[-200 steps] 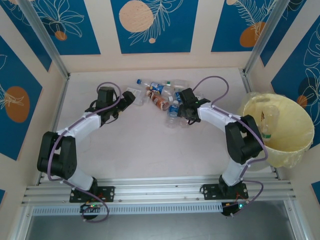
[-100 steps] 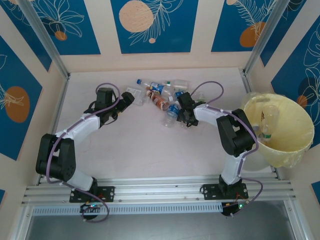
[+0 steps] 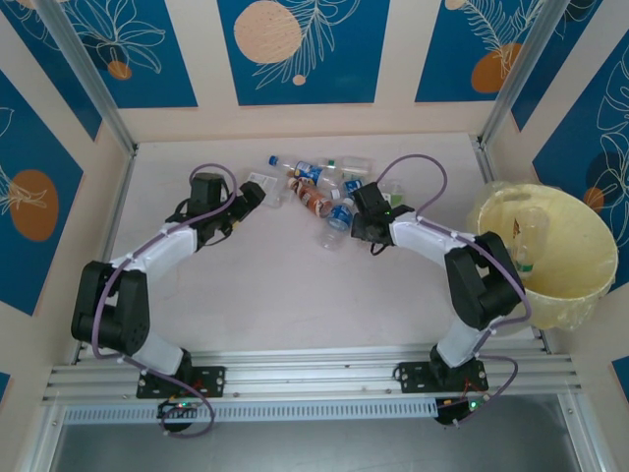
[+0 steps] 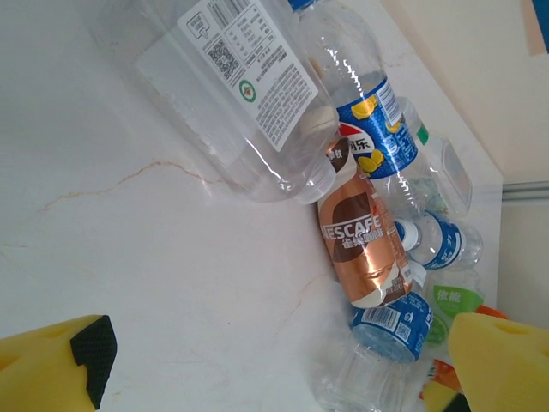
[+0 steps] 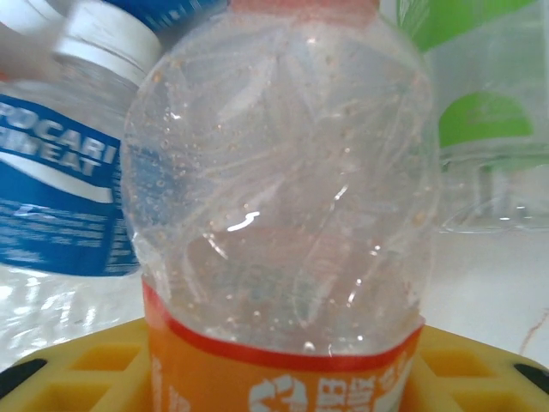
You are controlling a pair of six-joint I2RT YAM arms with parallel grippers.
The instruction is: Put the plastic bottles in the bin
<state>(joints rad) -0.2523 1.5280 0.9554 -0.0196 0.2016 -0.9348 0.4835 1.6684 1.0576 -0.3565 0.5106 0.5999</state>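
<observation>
Right gripper (image 3: pixel 362 202) has pinched onto the orange-labelled bottle (image 5: pixel 283 197), axis straight ahead (left gripper (image 3: pixel 257 192) gapes), bin (image 3: pixel 580 285) by worktop's right edge.

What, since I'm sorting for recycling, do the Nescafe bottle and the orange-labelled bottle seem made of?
Nescafe bottle: probably plastic under a glossy, metallic copper sleeve that catches highlights. Orange-labelled bottle: thin clear plastic, creased and dented, glossy, droplet-speckled.
</observation>
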